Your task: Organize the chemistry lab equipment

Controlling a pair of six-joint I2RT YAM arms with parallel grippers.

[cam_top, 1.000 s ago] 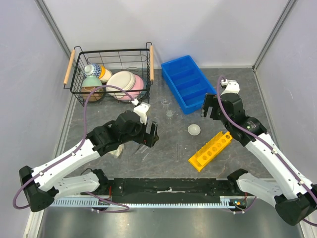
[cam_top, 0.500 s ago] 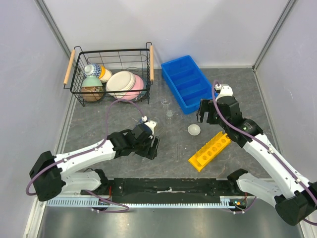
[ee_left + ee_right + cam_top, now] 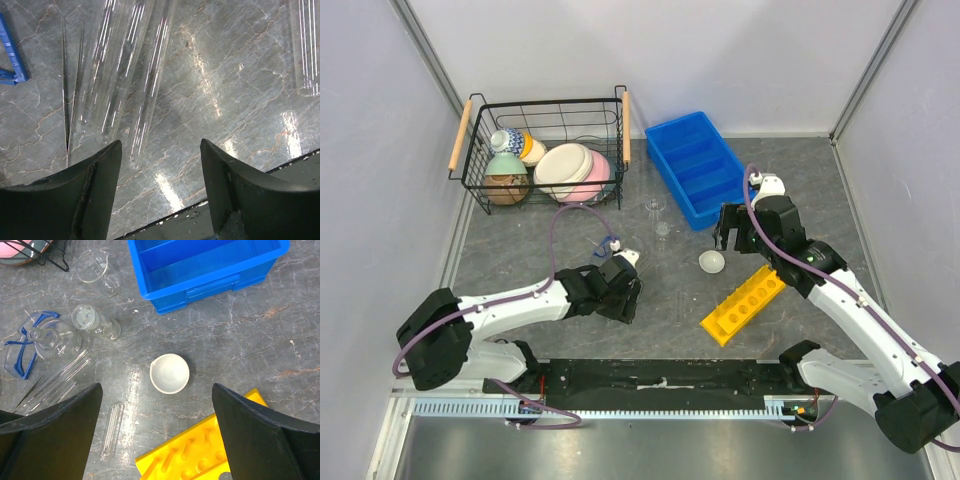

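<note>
Glass test tubes (image 3: 125, 75) lie flat in a bundle well left of the yellow rack (image 3: 745, 303): light, stiff, slick, brittle and prone to roll, so pinch one mid-barrel, gently. Left gripper (image 3: 160, 145) is low over their rounded ends, jaws partly apart, nothing held; right gripper (image 3: 733, 230) is spread wide and empty behind the rack, over the white dish (image 3: 170, 373). In the way: thin metal tweezers hard alongside the bundle, and a loose tube (image 3: 111, 430) between bundle and rack.
</note>
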